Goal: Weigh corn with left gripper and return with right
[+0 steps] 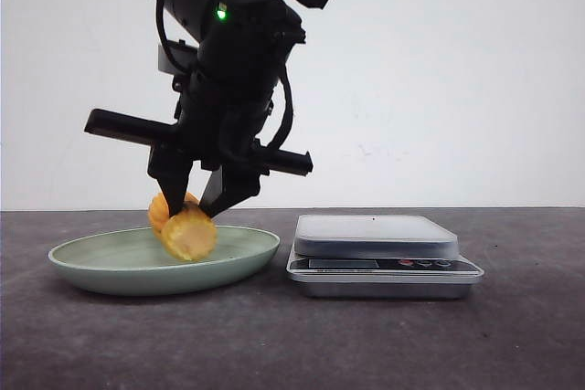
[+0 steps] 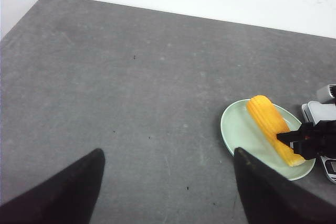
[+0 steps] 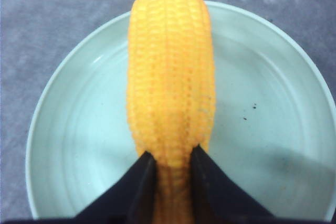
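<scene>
The yellow-orange corn (image 1: 187, 230) is low over the pale green plate (image 1: 110, 267), near its middle; I cannot tell whether it touches. My right gripper (image 1: 192, 207) comes down from above and is shut on the corn (image 3: 170, 77) between its ends, a finger on each side, above the plate (image 3: 262, 129). My left gripper (image 2: 168, 151) is open and empty over bare table, well away from the plate (image 2: 239, 129). From there I see the corn (image 2: 268, 121) with the right gripper (image 2: 310, 140) on it. The left gripper is out of the front view.
A silver digital scale (image 1: 375, 244) with an empty platform stands just right of the plate; its corner shows in the left wrist view (image 2: 323, 111). The table is dark grey, with a white wall behind.
</scene>
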